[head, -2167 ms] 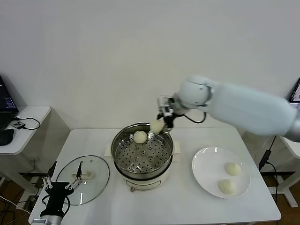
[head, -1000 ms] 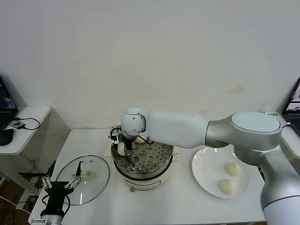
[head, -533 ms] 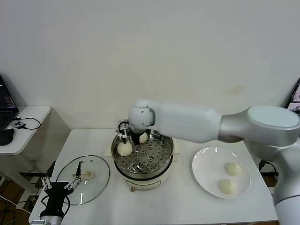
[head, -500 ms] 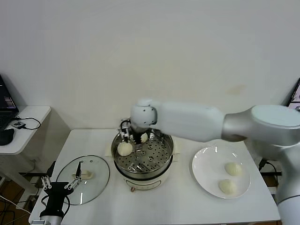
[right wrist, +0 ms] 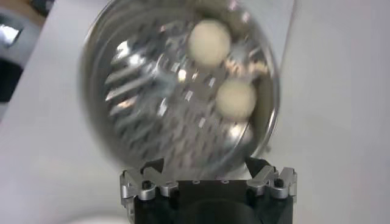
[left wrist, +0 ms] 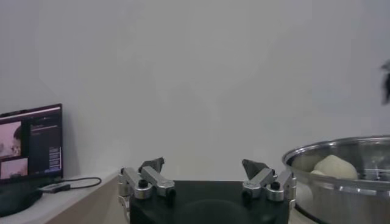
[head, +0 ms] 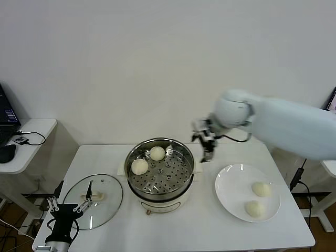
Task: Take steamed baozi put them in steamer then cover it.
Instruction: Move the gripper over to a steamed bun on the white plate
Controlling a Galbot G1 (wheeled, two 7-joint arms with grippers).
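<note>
Your right gripper (head: 206,148) is hanging empty in the air just past the far right rim of the round shiny steel steamer pot on its white base (head: 159,195), jaws spread wide. Two smooth cream-white round buns (head: 139,166) (head: 157,153) are sitting on the perforated tray inside it, at the far left. Two more buns (head: 260,189) (head: 255,209) are lying on the flat white plate (head: 229,184) to the right. The round clear glass lid with the cream bar handle (head: 107,198) is resting flat on the white table (head: 199,231), left of the pot. Your left gripper (head: 67,209) is sitting parked at the lid's near edge, jaws wide, holding nothing.
</note>
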